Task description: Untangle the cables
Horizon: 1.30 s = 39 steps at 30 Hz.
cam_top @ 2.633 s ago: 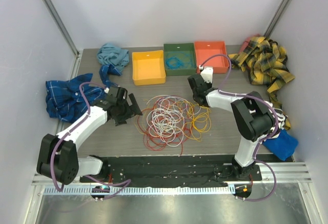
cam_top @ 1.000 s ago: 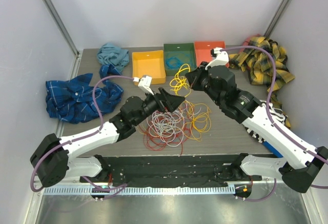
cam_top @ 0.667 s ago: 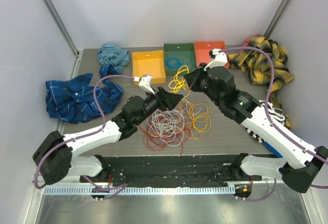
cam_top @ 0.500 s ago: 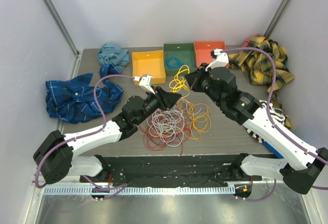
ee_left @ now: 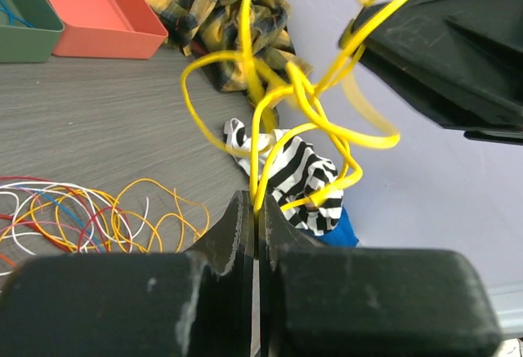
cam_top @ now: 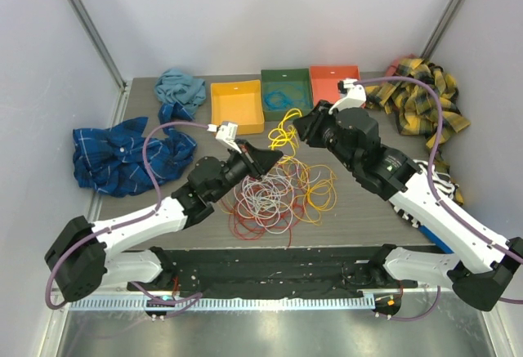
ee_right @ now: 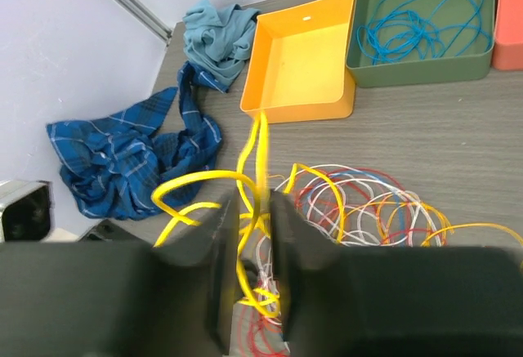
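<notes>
Tabletop (cam_top: 351,220): left gripper (ee_left: 256,206), right gripper (ee_right: 254,210) pinch yellow cable (cam_top: 284,135).

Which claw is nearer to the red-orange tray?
Right. The right claw is just in front of the red-orange tray; the left claw is farther toward the robot. Both grip the yellow cable.

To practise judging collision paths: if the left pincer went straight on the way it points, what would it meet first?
The left pincer would first meet loops of the yellow cable it grips; behind them probably the right pincer, though depth is unclear.
</notes>
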Available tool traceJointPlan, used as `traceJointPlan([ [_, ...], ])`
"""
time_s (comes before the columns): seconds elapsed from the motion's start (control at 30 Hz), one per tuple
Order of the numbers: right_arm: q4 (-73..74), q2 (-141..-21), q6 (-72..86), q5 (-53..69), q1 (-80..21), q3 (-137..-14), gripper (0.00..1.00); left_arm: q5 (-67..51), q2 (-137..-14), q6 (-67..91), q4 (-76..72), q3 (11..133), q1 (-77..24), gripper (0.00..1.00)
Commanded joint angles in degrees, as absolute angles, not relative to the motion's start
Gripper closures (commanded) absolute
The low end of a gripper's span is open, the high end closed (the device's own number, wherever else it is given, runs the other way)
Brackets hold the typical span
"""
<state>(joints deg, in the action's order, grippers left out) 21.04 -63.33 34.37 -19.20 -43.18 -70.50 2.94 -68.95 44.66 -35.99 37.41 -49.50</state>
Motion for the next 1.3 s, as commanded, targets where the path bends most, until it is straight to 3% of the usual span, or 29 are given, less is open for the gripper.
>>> traceJointPlan([
  [0.0,20.0,-62.3,34.3,-18.0,-43.4,-71.5,0.48,2.2,-64.2,44.5,-34.7,36.4,-49.6,1.00],
  [0.1,20.3,-61.7,34.1,-18.4,-43.4,-70.1,0.34,2.2,-61.2,43.7,-30.0,36.4,-49.7,1.00],
  [0.43,15.8,-59.1,34.1,-15.6,-43.5,-62.1,0.41,1.8,-55.2,39.5,-12.8,44.3,-49.7,1.00],
  [0.73,4.5,-50.9,35.9,-10.5,-43.5,-47.3,0.37,1.6,-56.8,38.2,-6.1,54.2,-49.7,1.00],
  [1.27,1.0,-48.6,32.5,-7.7,-43.5,-45.9,0.38,2.5,-59.5,36.4,-3.8,60.1,-49.6,1.00],
])
